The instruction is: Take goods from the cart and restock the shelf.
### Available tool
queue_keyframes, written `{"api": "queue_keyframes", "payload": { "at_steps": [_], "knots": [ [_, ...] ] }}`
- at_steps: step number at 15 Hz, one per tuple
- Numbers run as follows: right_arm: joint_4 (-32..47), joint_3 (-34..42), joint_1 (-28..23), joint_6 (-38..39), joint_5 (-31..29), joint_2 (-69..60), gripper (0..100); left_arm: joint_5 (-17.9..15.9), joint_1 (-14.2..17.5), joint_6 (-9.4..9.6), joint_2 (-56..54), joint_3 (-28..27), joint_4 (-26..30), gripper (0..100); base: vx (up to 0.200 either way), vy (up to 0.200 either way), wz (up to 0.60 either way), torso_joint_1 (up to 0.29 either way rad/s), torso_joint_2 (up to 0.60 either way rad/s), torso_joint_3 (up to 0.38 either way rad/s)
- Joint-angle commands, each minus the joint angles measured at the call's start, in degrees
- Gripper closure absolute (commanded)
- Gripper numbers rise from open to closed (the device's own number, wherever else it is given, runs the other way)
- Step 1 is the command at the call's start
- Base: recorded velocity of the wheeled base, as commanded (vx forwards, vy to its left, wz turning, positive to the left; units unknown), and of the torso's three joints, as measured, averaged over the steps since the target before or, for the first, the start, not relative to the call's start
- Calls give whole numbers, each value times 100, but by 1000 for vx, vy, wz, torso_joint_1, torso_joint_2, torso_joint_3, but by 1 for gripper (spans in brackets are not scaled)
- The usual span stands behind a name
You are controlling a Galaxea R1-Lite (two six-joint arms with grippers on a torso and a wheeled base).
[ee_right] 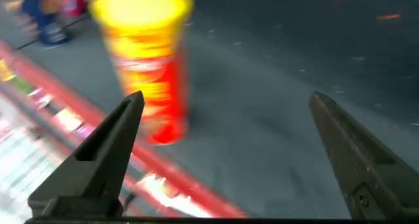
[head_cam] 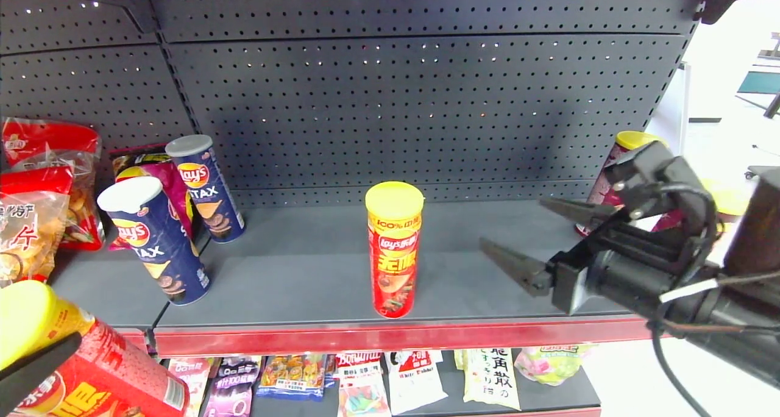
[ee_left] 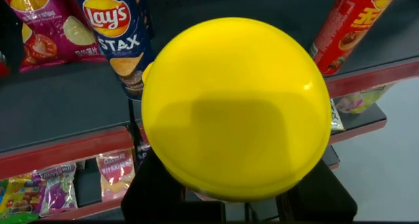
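My right gripper (head_cam: 512, 222) hangs wide open just right of the upright red can (head_cam: 394, 252) at the shelf's (head_cam: 304, 270) near edge, while my left gripper (head_cam: 39, 359), at the near left, grips a tilted second can (head_cam: 103, 374), with open shelf lying farther off to its right.

On the dark grey metal shelf board (head_cam: 304, 270), a red cylindrical chip can with a yellow lid (head_cam: 393, 252) stands mid-shelf at the front. Left of it stand two dark blue chip tubes (head_cam: 155, 246), one behind the other. Right of it hangs the right end effector (head_cam: 512, 222), before a maroon yellow-lidded can (head_cam: 627, 141) at the rear. A second red yellow-lidded can (head_cam: 103, 374) sits in the left end effector (head_cam: 58, 371), before the shelf's left end.
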Motion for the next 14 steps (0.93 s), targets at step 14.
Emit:
{"api": "queue_keyframes", "payload": {
  "at_steps": [14],
  "knots": [
    [5328,1245,-3787,275,-52,-6326,0,1051,-101,-60,-294,-167,-2,100,0,0,0,0,0,0]
  ]
}}
